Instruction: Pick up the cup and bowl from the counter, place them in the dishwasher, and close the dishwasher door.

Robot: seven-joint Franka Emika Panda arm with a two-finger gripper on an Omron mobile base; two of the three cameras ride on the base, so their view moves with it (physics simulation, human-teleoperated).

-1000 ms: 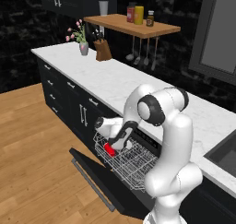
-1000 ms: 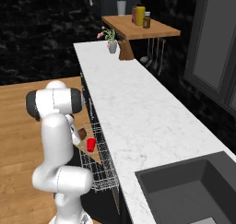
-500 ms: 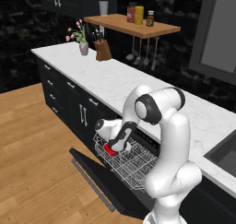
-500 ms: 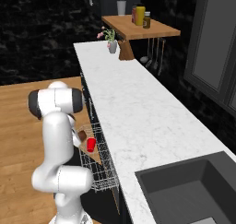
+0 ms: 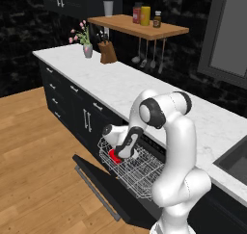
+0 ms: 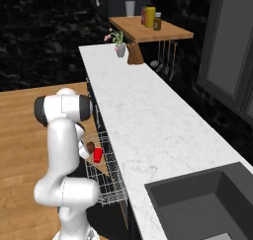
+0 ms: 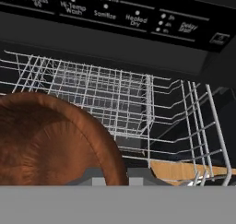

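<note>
Down in the pulled-out white wire rack (image 5: 137,170) of the dishwasher (image 7: 138,29), the hand (image 5: 126,153) sits low over the far left part of the basket, and the arm bends down to it from the white shoulder. From the hand view the bowl (image 7: 50,142), dark brown and wood-grained, lies very close at the lower left; whether the fingers are closed on it or spread apart I cannot tell, since the tips are hidden. Behind the bowl in that view run the rack wires, and above them the dark control strip (image 7: 106,13) with white lettering.

From the right base view the bowl (image 6: 90,146) shows as a small brown shape at the end of the hand (image 6: 85,149), just beside the cup (image 6: 98,155), which lies red in the rack (image 6: 106,177). From the left base view the cup (image 5: 115,155) is a red patch in the rack, partly hidden by the hand.

The dishwasher door (image 5: 103,189) hangs open, tilted partway down beside the rack, with its long silver-grey bar handle (image 5: 96,189) along the near edge.

The tabletop (image 5: 120,81) runs white and marbled above the black cabinets (image 5: 67,96). At its far left end stand a small vase of pink flowers (image 5: 86,43) and a knife block (image 5: 108,52), and a wooden wall shelf (image 5: 137,26) above carries jars.
</note>
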